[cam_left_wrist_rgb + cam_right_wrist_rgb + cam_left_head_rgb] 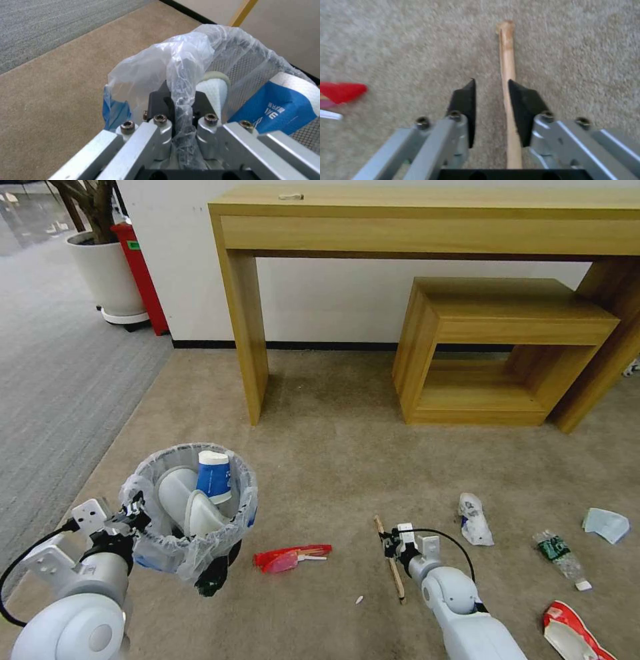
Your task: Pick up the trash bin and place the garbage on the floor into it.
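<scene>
One wooden stick (507, 75) between parted jaws

Bin (190, 513): held off floor (333, 460) at left by left gripper (180, 110); cup (214, 476), slippers (190, 500) inside.
Wrapper (291, 557): right of bin.
Stick (395, 573): between right gripper (491, 87) jaws.
Bag (475, 520), bottle (561, 557), mask (605, 524): farther right.
Table (427, 220): behind, by wall.

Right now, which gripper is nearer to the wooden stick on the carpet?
Right. The right gripper is open, its fingers straddling the wooden stick lying on the floor. The left gripper is well off to the side, shut on the trash bin rim.
</scene>
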Motion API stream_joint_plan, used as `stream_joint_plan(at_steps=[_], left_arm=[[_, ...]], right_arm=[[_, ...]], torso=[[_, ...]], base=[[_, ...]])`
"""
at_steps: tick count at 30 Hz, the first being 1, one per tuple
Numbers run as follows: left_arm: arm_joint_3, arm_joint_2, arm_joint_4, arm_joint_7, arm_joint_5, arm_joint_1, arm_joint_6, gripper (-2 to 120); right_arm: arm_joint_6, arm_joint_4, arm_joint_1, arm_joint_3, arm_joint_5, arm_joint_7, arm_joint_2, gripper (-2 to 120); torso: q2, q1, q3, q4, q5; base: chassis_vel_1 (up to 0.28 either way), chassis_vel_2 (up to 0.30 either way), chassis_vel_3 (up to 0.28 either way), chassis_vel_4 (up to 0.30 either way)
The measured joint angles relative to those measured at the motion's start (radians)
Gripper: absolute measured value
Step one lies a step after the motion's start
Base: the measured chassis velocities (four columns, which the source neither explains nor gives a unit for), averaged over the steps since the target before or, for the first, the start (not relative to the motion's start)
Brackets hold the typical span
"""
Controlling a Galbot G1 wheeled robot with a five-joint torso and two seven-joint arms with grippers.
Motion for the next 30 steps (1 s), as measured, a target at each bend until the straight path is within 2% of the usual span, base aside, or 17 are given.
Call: stream_joint_plan(at_steps=[1, 3, 6, 7, 10, 16, 22, 30], left_arm=[[0.0, 0.0, 0.001, 0.0, 0.0, -0.001, 0.0, 3], [0.001, -0.001, 0.001, 0.0, 0.001, -0.001, 0.0, 3], [0.004, -0.003, 0.001, 0.0, 0.004, -0.004, 0.0, 3], [0.004, -0.003, 0.001, 0.0, 0.004, -0.004, 0.0, 3], [0.006, -0.006, 0.003, 0.0, 0.007, -0.006, 0.0, 3], [0.006, -0.009, 0.005, 0.0, 0.008, -0.005, -0.001, 3], [0.005, -0.01, 0.005, 0.0, 0.009, -0.004, -0.002, 3], [0.005, -0.014, 0.0, 0.001, 0.012, -0.001, -0.003, 3]], right_arm=[[-0.001, -0.014, 0.005, 0.0, -0.008, 0.001, 0.004, 39], [-0.001, -0.021, 0.007, 0.0, -0.01, 0.001, 0.005, 41], [-0.001, -0.04, 0.013, 0.002, -0.013, -0.004, 0.008, 55], [-0.001, -0.04, 0.013, 0.002, -0.013, -0.004, 0.008, 55], [0.005, -0.069, 0.022, 0.005, -0.023, -0.017, 0.014, 72], [0.013, -0.101, 0.031, 0.007, -0.029, -0.025, 0.023, 86], [0.016, -0.115, 0.035, 0.007, -0.033, -0.03, 0.028, 80], [0.018, -0.131, 0.038, 0.007, -0.045, -0.036, 0.028, 47]], torso=[[0.0, 0.0, 0.0, 0.0, 0.0], [0.0, 0.0, 0.0, 0.0, 0.0], [0.0, 0.0, 0.0, 0.0, 0.0], [0.0, 0.0, 0.0, 0.0, 0.0], [0.0, 0.0, 0.0, 0.0, 0.0], [0.0, 0.0, 0.0, 0.0, 0.0], [0.0, 0.0, 0.0, 0.0, 0.0], [0.0, 0.0, 0.0, 0.0, 0.0]], base=[[0.0, 0.0, 0.0, 0.0], [0.0, 0.0, 0.0, 0.0], [0.0, 0.0, 0.0, 0.0], [0.0, 0.0, 0.0, 0.0], [0.0, 0.0, 0.0, 0.0], [0.0, 0.0, 0.0, 0.0], [0.0, 0.0, 0.0, 0.0], [0.0, 0.0, 0.0, 0.0]])
